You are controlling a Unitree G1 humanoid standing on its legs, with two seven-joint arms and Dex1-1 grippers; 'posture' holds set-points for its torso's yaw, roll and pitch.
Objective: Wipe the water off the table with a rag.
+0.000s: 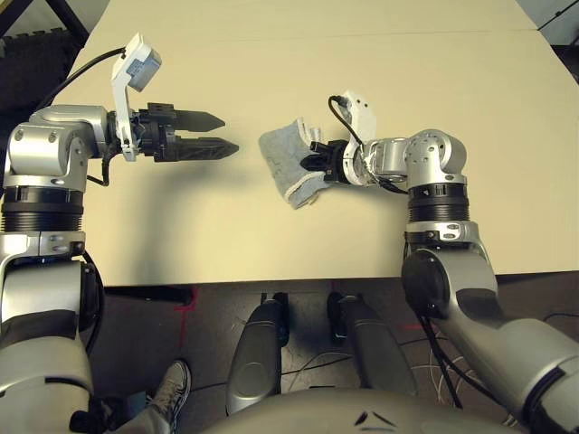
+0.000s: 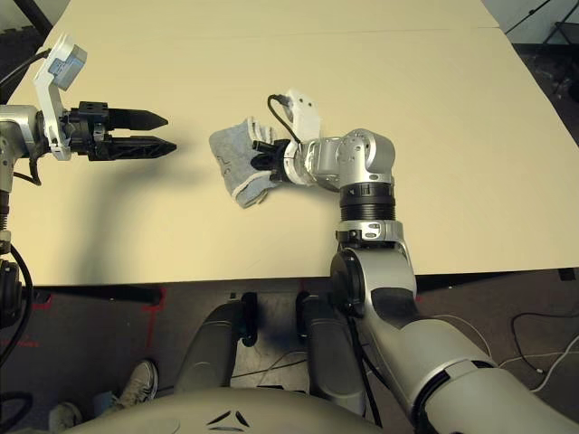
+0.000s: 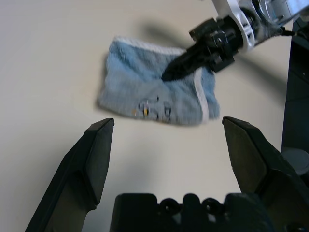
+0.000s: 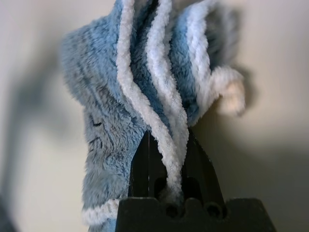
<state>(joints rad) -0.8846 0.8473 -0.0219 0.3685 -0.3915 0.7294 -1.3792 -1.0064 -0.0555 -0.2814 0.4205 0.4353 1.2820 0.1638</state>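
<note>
The grey rag [image 1: 288, 161] with a white stitched edge lies bunched on the pale table [image 1: 380, 72], a little right of centre. My right gripper [image 1: 314, 164] is shut on the rag's right side; in the right wrist view the cloth [image 4: 145, 72] folds up between the two black fingers [image 4: 145, 166]. My left gripper [image 1: 229, 134] hovers open to the left of the rag, pointing at it with a gap of bare table between. The left wrist view shows the rag [image 3: 145, 94] beyond its spread fingers [image 3: 96, 150], with the right gripper [image 3: 170, 75] on it. The water is hidden or out of view.
The table's front edge [image 1: 271, 282] runs just before my body, and a faint seam [image 1: 362, 36] crosses the far part. On the dark floor at the lower left is a person's shoe [image 1: 168, 387]. Bare tabletop lies all around the rag.
</note>
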